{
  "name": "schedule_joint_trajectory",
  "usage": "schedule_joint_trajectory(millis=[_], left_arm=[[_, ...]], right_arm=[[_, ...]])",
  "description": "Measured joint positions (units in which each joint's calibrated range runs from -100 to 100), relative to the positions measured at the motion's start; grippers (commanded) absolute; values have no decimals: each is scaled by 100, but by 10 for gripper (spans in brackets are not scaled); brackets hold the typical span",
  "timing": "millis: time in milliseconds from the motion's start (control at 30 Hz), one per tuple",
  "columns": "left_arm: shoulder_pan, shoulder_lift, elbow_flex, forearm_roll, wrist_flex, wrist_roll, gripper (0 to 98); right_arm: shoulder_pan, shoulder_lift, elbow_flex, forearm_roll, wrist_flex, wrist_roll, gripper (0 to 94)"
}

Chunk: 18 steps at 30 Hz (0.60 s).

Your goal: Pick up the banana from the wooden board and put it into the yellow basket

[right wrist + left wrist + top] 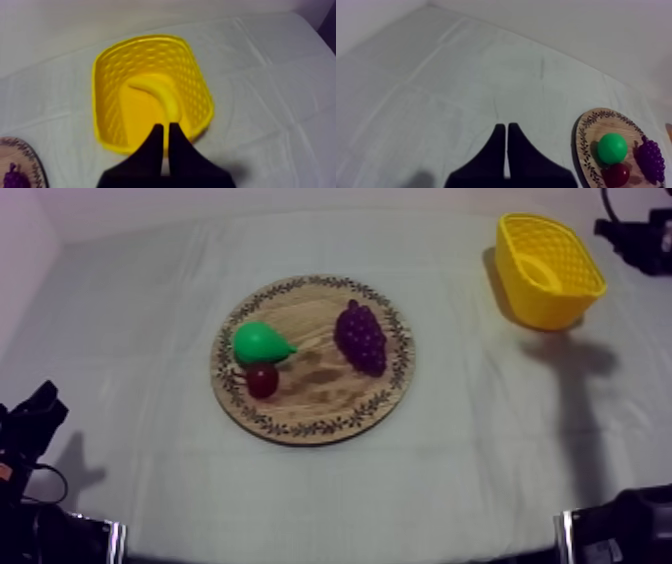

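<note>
The banana (159, 95) is seen lying inside the basket (107, 90), so the task is judged done. The right fingers (155, 147) are held closed and empty above its rim. The left fingers (497, 150) are likewise closed, well away.

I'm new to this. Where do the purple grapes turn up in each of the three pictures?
Top view: grapes on the wooden board's right half, right of the pear.
Left wrist view: grapes on the board, beside the pear and small red fruit.
Right wrist view: grapes on the board, apart from the yellow basket.
Shared landmark: the wooden board.
</note>
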Motion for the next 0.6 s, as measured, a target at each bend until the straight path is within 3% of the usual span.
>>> schedule_joint_trajectory(millis=[233,400,600], left_arm=[[0,0,0,0,0,0,1],[0,0,0,0,0,0,1],[0,0,0,0,0,0,1]], right_arm=[[-26,-2421,2230,-96,-182,-148,3],[-74,-3764,3398,-344,-219,-27,2],[-120,-5082,4255,-1255,75,641,2]])
